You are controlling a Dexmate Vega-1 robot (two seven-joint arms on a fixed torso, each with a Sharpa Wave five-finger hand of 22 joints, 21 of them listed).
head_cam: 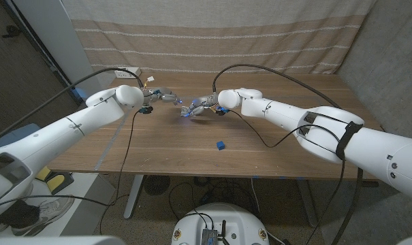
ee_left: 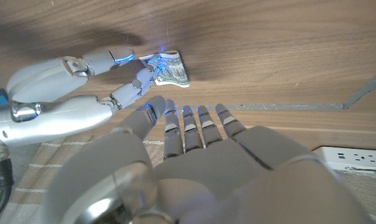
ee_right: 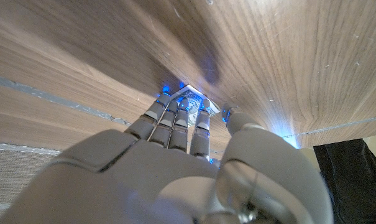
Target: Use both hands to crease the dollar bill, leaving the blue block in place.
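Dollar bill folded near bench centre, pressed under right robot hand; left robot hand open, at 9 o'clock. Press firmly along fold; avoid blue block at 5 o'clock.

folded dollar bill on wooden table mid-far, small blue block nearer, well apart

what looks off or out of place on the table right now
Nothing stands out. The dollar bill is folded small under the right hand's fingertips, as the creasing calls for. The blue block sits alone on the wood, apart from both hands. The left hand hangs open near the bill.
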